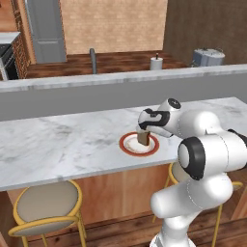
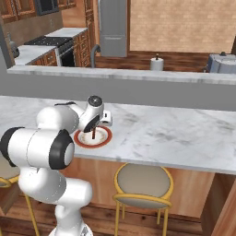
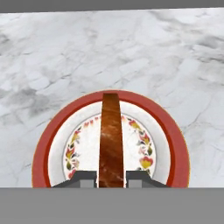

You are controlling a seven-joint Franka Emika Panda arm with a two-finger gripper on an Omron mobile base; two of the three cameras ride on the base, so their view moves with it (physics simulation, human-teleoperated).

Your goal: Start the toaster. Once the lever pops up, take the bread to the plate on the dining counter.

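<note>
My gripper [image 1: 143, 134] [image 2: 93, 132] [image 3: 111, 177] points down over the plate and is shut on the bread [image 1: 143, 139] [image 2: 94, 134] [image 3: 110, 135]. It is a brown slice held on edge, its lower edge at the plate's middle. I cannot tell whether it touches the plate. The round white plate with a red-orange rim [image 1: 126, 146] [image 2: 107, 138] [image 3: 43, 148] lies on the marble dining counter [image 1: 58, 140] [image 2: 175, 133], near its front edge. A blue-grey lidded pot stands far back on the right, beyond the raised ledge.
A raised grey ledge [image 1: 96, 82] [image 2: 152, 76] runs along the counter's far side. Round stools [image 1: 46, 202] [image 2: 143, 182] stand under the front edge. Behind the ledge are a faucet [image 1: 92, 60] [image 2: 94, 53] and a white roll [image 1: 156, 62] [image 2: 156, 63].
</note>
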